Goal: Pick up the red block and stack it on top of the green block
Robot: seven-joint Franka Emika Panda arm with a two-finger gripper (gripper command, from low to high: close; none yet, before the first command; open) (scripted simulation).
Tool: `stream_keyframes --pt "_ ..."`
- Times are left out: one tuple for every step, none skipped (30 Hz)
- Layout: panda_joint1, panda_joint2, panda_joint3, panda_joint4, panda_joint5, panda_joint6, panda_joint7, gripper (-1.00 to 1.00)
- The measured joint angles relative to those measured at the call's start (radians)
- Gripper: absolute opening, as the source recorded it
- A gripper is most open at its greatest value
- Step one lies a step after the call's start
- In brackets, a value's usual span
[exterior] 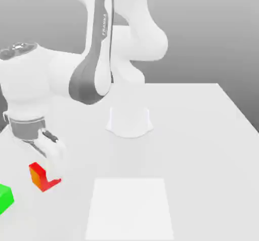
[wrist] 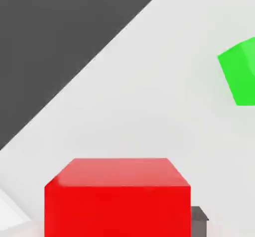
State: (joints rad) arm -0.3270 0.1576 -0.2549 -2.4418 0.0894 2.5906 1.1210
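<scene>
Nearest the hand camera: the red block (wrist: 117,196), large in the lower middle of the hand view, clamped in the end effector (exterior: 46,160). Closed tight on that cube, one pale finger (exterior: 53,151) over its upper right part in the exterior view. Red block (exterior: 43,178) at the lower left of the exterior view, tilted, well above the table (exterior: 202,149). Green block (exterior: 5,198) at the far lower left edge of the exterior view, cut off by the frame, resting on the table, just beside the red one but apart from it. Same green block (wrist: 241,71) at the upper right edge of the hand view, on pale table surface (wrist: 149,106), dark background filling the upper left corner. White arm (exterior: 96,57) bending down from the top of the exterior view to the wrist at middle left. Round white base (exterior: 129,122) near the centre. Paler square patch (exterior: 130,208) on the table at lower centre.
</scene>
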Motion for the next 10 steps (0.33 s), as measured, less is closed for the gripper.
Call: stream_keyframes --pt "-0.022 0.021 -0.023 0.036 0.012 -0.016 0.018 -1.0" --pt "-0.045 0.044 -0.044 0.069 0.025 -0.029 0.034 -1.0" --pt "-0.06 0.073 -0.049 0.087 0.043 -0.019 0.034 -1.0" --pt "-0.073 0.106 -0.044 0.097 0.063 0.003 0.026 -1.0" --pt "-0.086 0.141 -0.034 0.103 0.083 0.03 0.015 -1.0" --pt "-0.098 0.177 -0.02 0.107 0.103 0.06 0.002 -1.0" --pt "-0.107 0.203 -0.01 0.11 0.118 0.082 -0.008 1.0" --pt "-0.107 0.203 -0.01 0.11 0.118 0.082 -0.008 1.0" --pt "-0.107 0.203 -0.01 0.11 0.118 0.082 -0.008 1.0" --pt "-0.107 0.203 -0.01 0.11 0.118 0.082 -0.008 1.0"
